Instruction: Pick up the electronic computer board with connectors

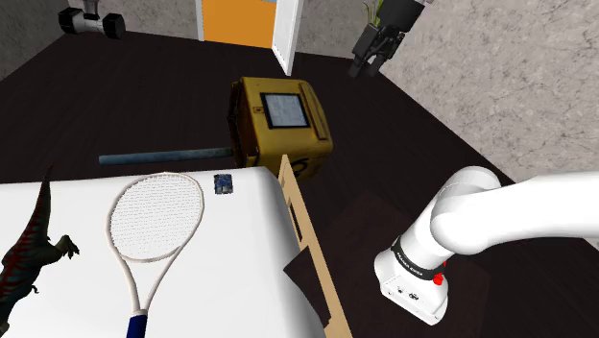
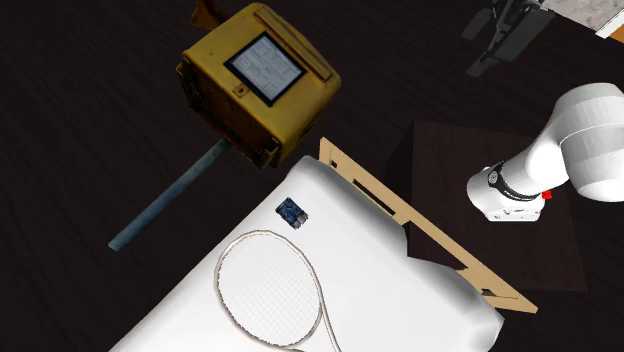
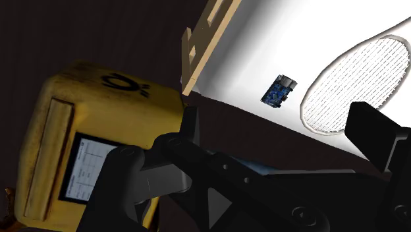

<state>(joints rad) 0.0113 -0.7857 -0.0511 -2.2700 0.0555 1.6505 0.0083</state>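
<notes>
End effector [image 3: 280, 120] released: black fingers [image 3: 374, 135] standing well apart, clasping nothing. Hangs beyond the yellow device, well apart from the bed, near the top of the shoulder view [image 1: 371, 60].

Small blue computer board [image 1: 223, 182] flat on the white bed [image 1: 240, 269], close to the bed's far edge in the shoulder view. Lies just beside the head of a white tennis racket [image 1: 154, 219], apart from it, between the racket and the light wooden bed frame [image 1: 291, 187]. Carries small silver connectors at one end in the wrist view [image 3: 278, 91]; any print on it too small to read.

Past that edge, on the dark floor [image 1: 144, 86], a worn yellow box-shaped device [image 1: 283, 144] with a pale screen [image 1: 286, 109] on top. Shows faint rows of text on the screen, not legible. Bears a black mark [image 3: 122, 84] on one side, like a curled post horn with small arrow-like marks at one end. Grey-blue pole [image 1: 163, 156] running from the device toward the shoulder view's left.

Dark dinosaur toy [image 1: 27, 254] on the bed at the shoulder view's left edge. Racket handle dark blue at its end. Dark band with small white lettering on the white arm [image 1: 499, 216], unreadable, with a red dot beside it. Orange door [image 1: 235, 21] in a white frame at the far wall.
</notes>
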